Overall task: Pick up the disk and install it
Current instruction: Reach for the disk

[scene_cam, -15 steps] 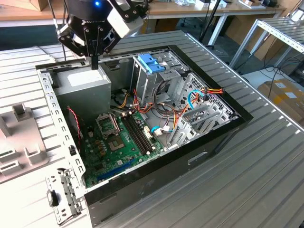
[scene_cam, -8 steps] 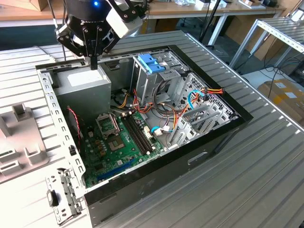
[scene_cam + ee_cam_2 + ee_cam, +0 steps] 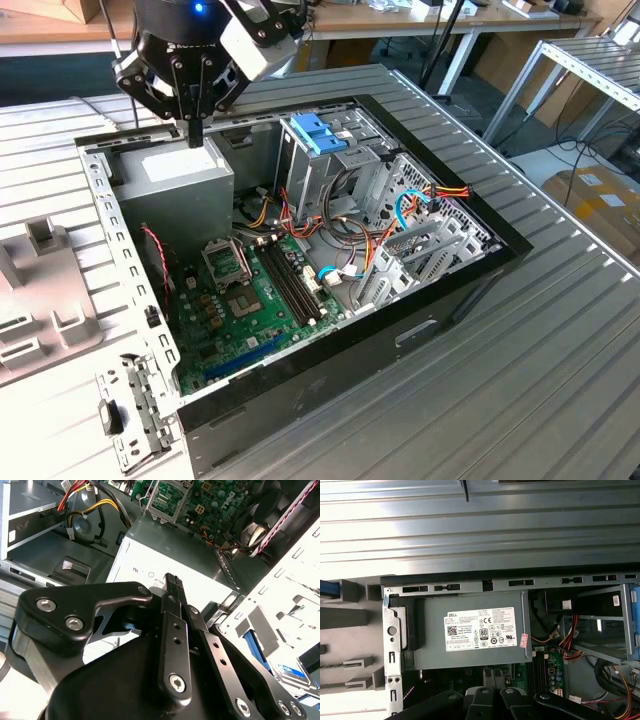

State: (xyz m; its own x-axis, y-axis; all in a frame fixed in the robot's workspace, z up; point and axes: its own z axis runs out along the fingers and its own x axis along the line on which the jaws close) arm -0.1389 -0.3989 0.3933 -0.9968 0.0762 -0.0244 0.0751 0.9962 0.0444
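Note:
My gripper (image 3: 195, 135) hangs above the grey power-supply box (image 3: 180, 170) at the back corner of the open computer case (image 3: 470, 270), on the exterior view's left. Its black fingers (image 3: 172, 582) are shut together with nothing between them. The disk (image 3: 293, 674) is partly visible in the second wrist view: a white label with a blue band, and a blue side rail (image 3: 256, 641). It rests in the light grey holder (image 3: 280, 610) outside the case, apart from the gripper. The first wrist view looks down on the power supply's white sticker (image 3: 480, 629).
A grey drive cage with blue clips (image 3: 320, 135) stands at the back of the case beside bundles of coloured cables (image 3: 400, 215). The green motherboard (image 3: 250, 290) lies on the case floor. The light grey moulded holder (image 3: 40, 300) sits on the ribbed metal table (image 3: 520, 380).

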